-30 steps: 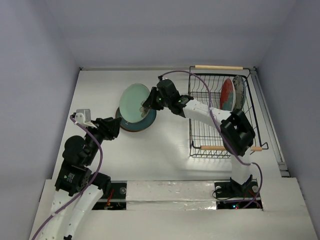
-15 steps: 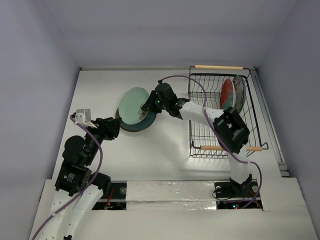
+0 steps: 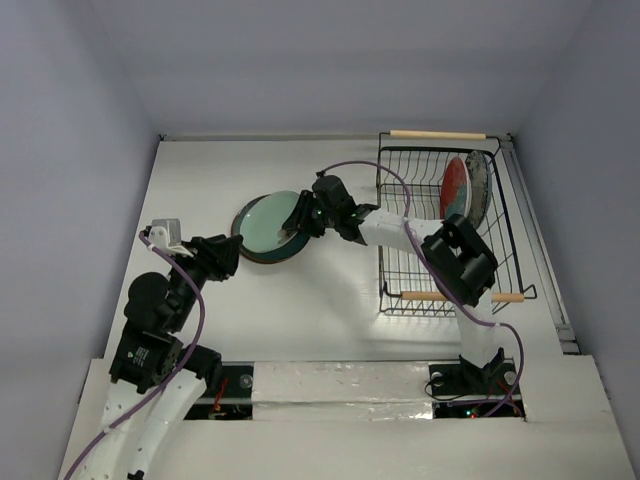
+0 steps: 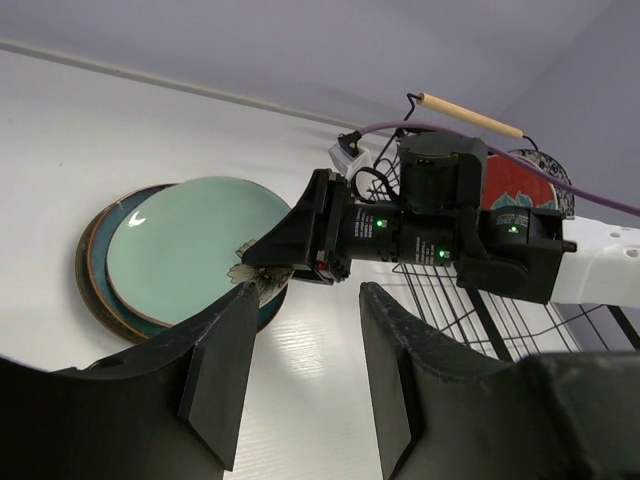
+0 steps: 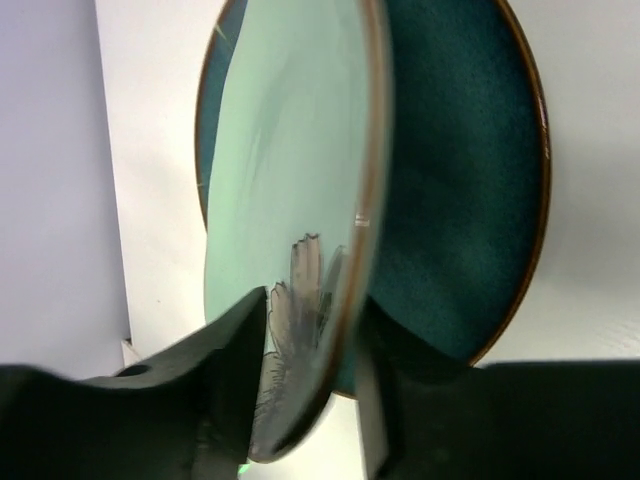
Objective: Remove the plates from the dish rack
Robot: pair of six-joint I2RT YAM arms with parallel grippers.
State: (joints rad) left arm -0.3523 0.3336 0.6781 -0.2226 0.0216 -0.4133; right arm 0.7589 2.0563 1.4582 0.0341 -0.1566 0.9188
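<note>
Left of the dish rack (image 3: pixel 400 275), on the white surface (image 3: pixel 330 310), the pale green plate (image 3: pixel 266 222) was pinched by its right rim between the closed right fingers (image 3: pixel 303 214) and laid over the teal plate (image 3: pixel 258 256), the held edge slightly raised. The left fingers (image 3: pixel 226 254) were spread apart and empty, near the stack. The red plate (image 3: pixel 455 190) and a patterned plate (image 3: pixel 479 185) were stood upright at the rack's far right.
</note>
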